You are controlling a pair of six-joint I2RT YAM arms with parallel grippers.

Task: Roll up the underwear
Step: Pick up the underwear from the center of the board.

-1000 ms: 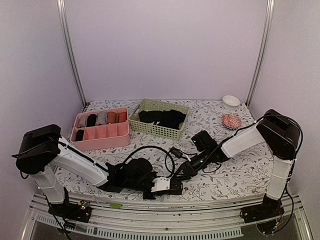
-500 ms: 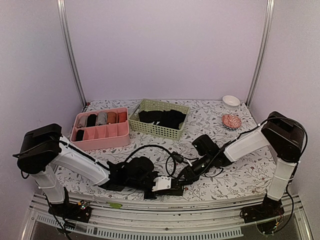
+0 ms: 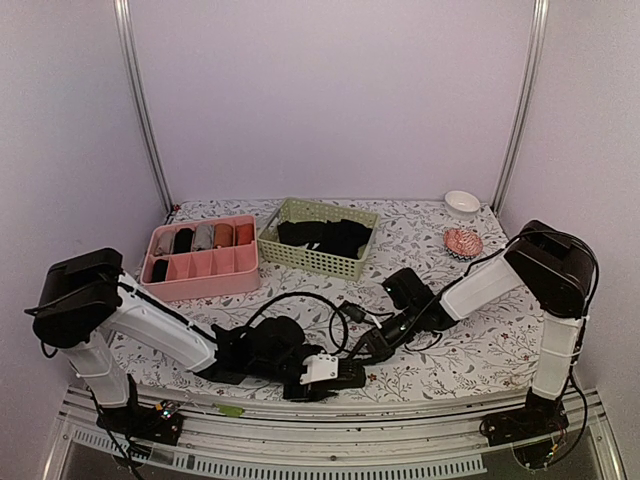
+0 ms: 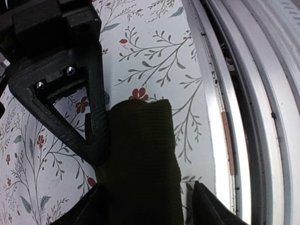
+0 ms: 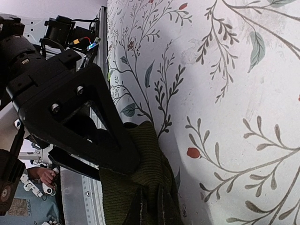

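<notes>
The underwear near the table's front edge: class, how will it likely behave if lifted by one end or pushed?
The underwear is ribbed knit, folded softly, so it would probably droop, not hold shape. It is only cloth, so likely light. Pushed across the flowered tablecloth, it may bunch up rather than slide.

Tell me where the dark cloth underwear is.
Left wrist view: the underwear lies at the floral table's near edge, by the metal rail, between the left gripper's fingers.

Table [image 3: 490,350] lies open at right; basket [image 3: 310,258] and pink tray [image 3: 205,285] stand behind, cables [image 3: 340,312] clutter the centre
</notes>
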